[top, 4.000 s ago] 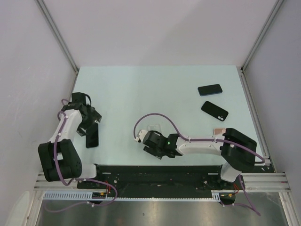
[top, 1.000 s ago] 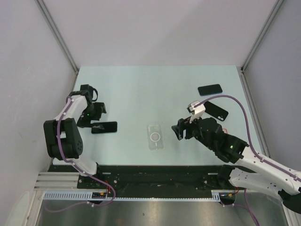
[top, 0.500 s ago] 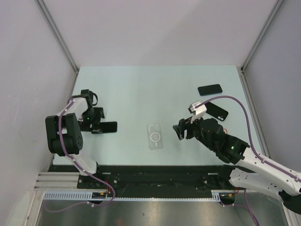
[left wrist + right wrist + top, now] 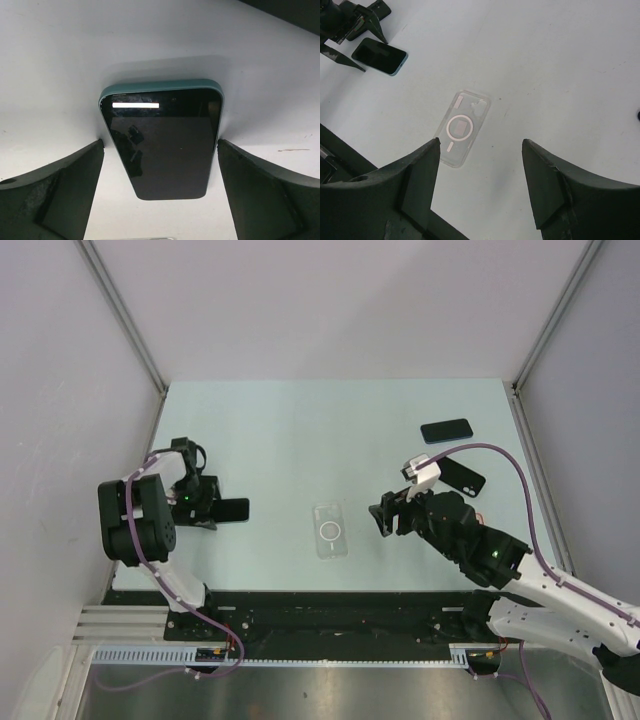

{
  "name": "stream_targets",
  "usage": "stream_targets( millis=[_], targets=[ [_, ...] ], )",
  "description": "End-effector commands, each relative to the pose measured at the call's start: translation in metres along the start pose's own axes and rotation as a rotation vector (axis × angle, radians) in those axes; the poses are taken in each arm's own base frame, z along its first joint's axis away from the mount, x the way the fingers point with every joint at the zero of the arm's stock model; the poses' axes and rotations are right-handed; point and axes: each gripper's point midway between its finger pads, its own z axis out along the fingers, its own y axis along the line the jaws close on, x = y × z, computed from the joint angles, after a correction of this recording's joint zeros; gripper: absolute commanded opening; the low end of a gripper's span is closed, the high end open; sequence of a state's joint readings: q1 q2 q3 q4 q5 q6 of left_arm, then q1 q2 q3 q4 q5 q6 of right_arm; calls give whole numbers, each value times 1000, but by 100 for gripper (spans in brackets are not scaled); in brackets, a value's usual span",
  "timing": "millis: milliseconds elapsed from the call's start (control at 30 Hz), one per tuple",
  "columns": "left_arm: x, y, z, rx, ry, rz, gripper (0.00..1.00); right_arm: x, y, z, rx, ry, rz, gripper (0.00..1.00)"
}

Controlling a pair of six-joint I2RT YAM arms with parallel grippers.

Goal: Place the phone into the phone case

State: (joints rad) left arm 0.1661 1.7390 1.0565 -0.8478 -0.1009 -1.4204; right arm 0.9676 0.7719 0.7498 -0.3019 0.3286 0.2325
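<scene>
Teal-rimmed black phone (image 4: 228,509) flat on pale table (image 4: 300,430), left side. Long axis left-right, one short end toward clear plastic case (image 4: 330,530) at centre. Left pincer (image 4: 208,506) spread wide, straddling phone's other end. Right pincer (image 4: 381,515) apart, empty, right of case.

Phone and phone case, both flat on the desk and well apart.
The phone (image 4: 222,510), teal-bodied with its dark screen facing up, lies crosswise near the left edge. The phone case (image 4: 330,530), clear with a white ring marking, lies empty near the middle of the near edge, its length running roughly near to far.
</scene>
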Motion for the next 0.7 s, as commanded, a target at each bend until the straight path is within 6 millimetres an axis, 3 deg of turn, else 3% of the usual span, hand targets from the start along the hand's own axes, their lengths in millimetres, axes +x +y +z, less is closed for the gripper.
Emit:
stream_targets(
  millis=[0, 367, 500, 667],
  targets=[
    [-4, 7, 5, -33, -16, 4, 98, -12, -1, -3, 5, -47, 11, 71],
    [2, 22, 3, -61, 8, 82, 78, -1, 1, 7, 22, -6, 38, 70],
    [7, 24, -1, -55, 5, 231, 68, -3, 16, 17, -36, -10, 81, 70],
    [26, 20, -7, -8, 27, 410, 65, 4, 22, 29, -44, 19, 155, 70]
  ],
)
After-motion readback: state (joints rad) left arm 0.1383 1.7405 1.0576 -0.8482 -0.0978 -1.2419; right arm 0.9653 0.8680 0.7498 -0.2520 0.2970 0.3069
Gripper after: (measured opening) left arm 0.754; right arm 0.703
